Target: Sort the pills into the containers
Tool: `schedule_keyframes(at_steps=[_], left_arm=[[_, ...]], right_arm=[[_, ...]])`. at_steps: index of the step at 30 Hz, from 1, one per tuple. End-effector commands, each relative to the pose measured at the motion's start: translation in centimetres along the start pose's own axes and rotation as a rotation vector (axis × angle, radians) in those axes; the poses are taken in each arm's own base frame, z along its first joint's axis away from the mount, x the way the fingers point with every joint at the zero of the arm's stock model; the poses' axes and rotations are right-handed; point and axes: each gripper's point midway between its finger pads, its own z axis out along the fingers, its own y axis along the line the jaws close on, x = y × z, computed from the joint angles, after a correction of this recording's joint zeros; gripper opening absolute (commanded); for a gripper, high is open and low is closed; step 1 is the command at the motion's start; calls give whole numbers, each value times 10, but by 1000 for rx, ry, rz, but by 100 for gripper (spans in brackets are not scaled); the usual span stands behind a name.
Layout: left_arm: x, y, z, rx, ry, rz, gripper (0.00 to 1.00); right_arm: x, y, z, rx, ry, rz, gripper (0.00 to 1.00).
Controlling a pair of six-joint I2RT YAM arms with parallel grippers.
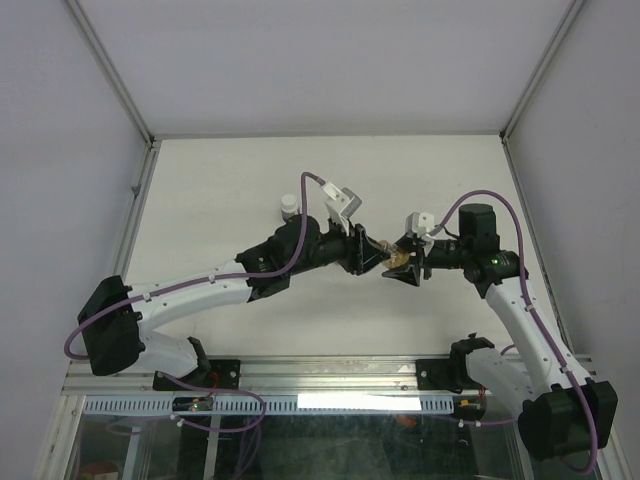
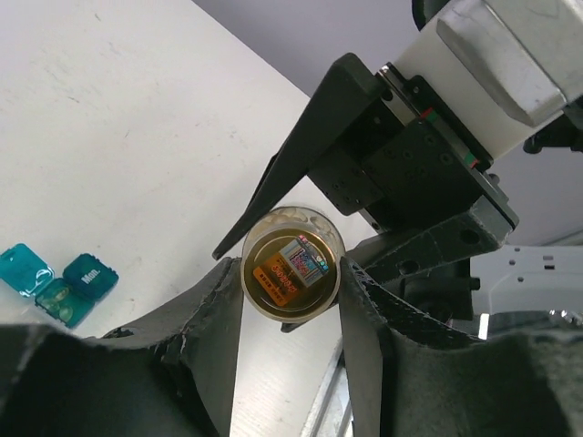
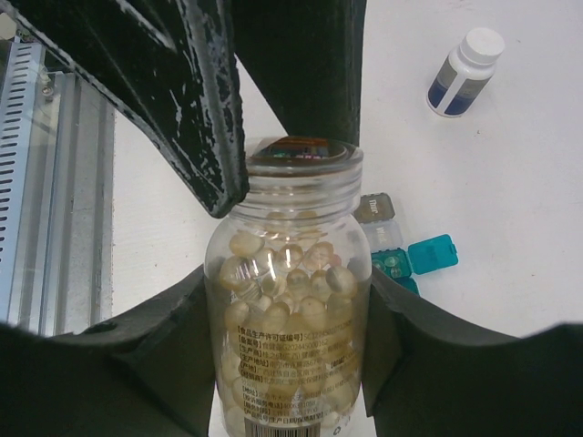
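Right tool (image 3: 288, 305) clenched on the bottle (image 3: 290, 364), left tool (image 2: 290, 282) clenched on its top (image 2: 291, 259); containers (image 3: 414, 258) lie on the table (image 3: 510, 228) at 9 o'clock. Uneven twisting could tip the bottle, spilling pills (image 3: 273, 273)

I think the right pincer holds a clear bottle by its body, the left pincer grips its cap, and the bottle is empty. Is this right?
One point is wrong: the bottle is not empty. The right wrist view shows it holding many pale yellow capsules. The right pincer does hold its body, and the left pincer grips its cap.
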Motion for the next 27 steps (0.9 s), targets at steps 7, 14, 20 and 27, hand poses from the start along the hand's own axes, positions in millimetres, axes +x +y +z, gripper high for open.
schedule_keyframes(at_steps=[7,14,20,27], left_arm=[[59,-38,-18,750,228,649,23],[9,-17,10,711,70,944,74],[-51,-15,1,499,-167,783,99],[-53,-20,-62,420,-317,433,99]], right_arm=[[-24,-4,-3,-2,-53,-93,0],[-25,-3,-4,0,-56,-98,0],[-25,-3,-4,-1,-55,-100,0],[-25,-2,-4,-4,-55,-102,0]])
